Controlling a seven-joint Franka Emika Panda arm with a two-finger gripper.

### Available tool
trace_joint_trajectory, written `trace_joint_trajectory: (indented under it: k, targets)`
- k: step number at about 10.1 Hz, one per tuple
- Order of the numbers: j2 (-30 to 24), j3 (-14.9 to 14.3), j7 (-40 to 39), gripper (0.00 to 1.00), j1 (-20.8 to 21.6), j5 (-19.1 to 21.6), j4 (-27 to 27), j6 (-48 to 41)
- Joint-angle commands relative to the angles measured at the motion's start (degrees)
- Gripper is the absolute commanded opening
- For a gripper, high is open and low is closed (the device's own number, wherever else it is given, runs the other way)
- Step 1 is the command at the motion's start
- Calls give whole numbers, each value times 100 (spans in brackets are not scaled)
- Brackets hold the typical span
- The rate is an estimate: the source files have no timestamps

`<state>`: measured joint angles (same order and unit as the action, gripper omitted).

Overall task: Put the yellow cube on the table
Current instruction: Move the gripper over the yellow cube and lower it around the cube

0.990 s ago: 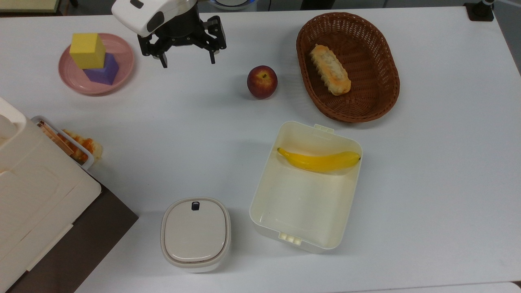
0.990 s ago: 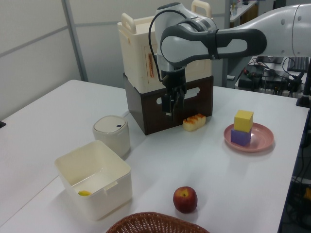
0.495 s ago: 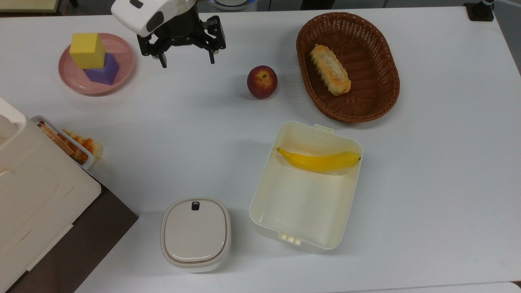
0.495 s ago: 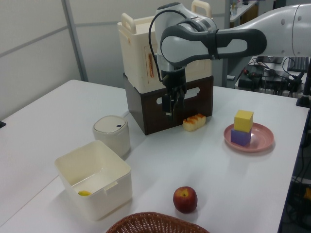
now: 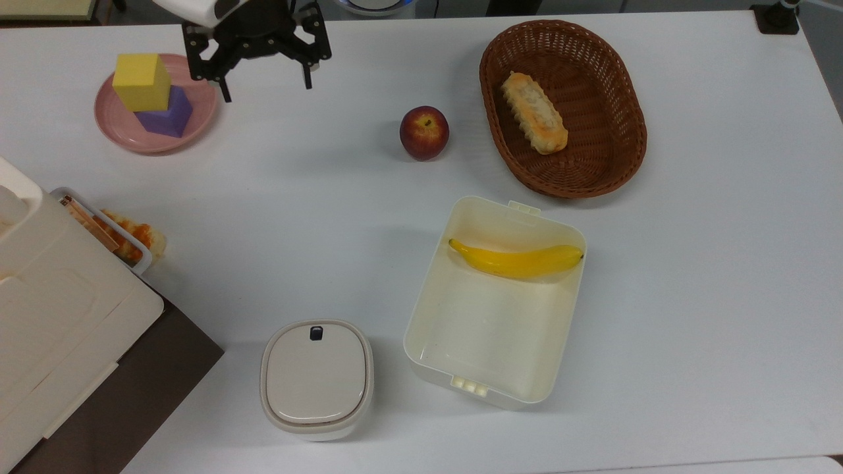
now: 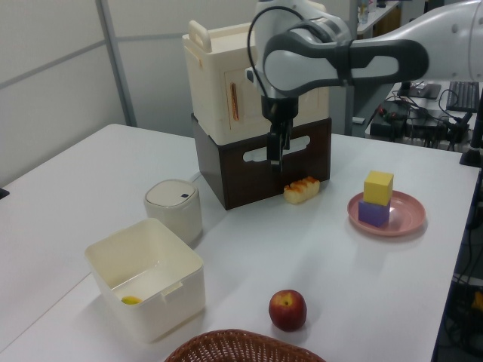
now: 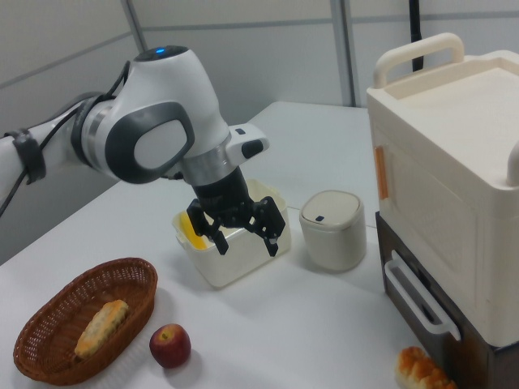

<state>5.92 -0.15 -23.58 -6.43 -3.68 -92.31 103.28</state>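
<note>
The yellow cube (image 5: 140, 81) rests on top of a purple cube (image 5: 168, 113), both on a round pink plate (image 5: 118, 125) at the top view's upper left. The left view has the same yellow cube (image 6: 378, 187) and plate (image 6: 404, 219) at its right. My gripper (image 5: 267, 91) hangs open and empty above the white table (image 5: 296, 197), just to the right of the plate in the top view and apart from the cube. In the left view the gripper (image 6: 273, 154) is in front of the crates. Both spread fingers show on the gripper (image 7: 247, 245) in the right view.
A red apple (image 5: 424, 132) lies mid-table. A wicker basket (image 5: 625, 131) holds a bread roll. A cream box (image 5: 494, 342) holds a banana (image 5: 517, 260). A lidded white container (image 5: 316, 378) stands near the front. Stacked crates (image 5: 59, 316) and a pastry (image 5: 135, 234) fill the top view's left.
The gripper has shifted toward the top view's left and upper edge, closer to the pink plate, and sits higher in the left view. Its fingers stay open. Nothing else moved.
</note>
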Motion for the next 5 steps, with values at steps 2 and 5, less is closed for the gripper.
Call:
trace_joint_trajectory:
  k: [2,5]
  targets:
    - [-697,-38,-1688,100,-208,-360,-1209,788]
    - [-200,-29,-2781,100,-420,-1209,-1352,1317]
